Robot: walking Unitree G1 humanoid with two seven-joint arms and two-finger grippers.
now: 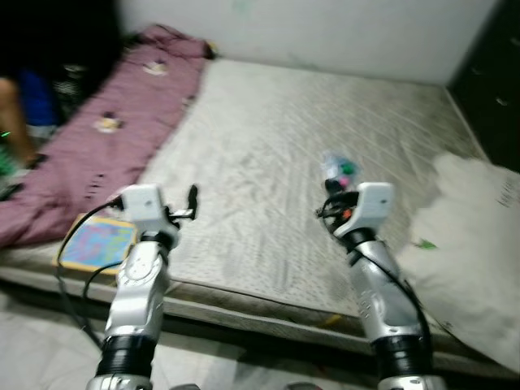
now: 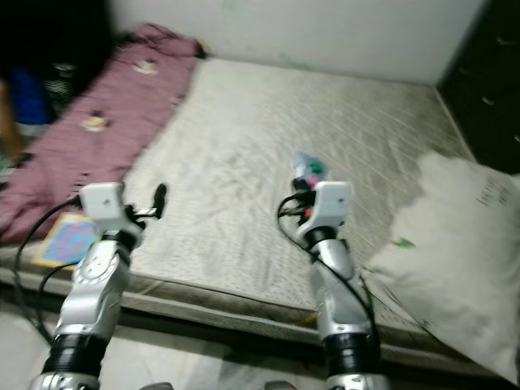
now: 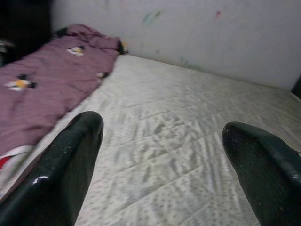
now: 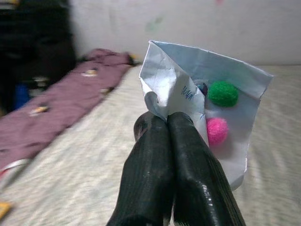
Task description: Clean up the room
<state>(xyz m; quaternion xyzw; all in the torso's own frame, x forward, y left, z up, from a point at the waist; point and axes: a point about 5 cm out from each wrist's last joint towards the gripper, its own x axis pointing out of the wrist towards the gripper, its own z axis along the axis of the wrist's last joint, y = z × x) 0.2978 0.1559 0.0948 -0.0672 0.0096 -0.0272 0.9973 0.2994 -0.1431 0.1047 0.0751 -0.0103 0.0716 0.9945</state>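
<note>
Right gripper pinches the paper with pompoms by its lower corner, held above the mattress; light, flimsy, crumples easily, so a low pinch should do; left gripper spread wide, empty.

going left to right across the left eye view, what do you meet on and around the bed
purple blanket → colourful book → left gripper, open → bare mattress → right gripper shut on a crumpled paper with pom-poms → white pillow
</note>
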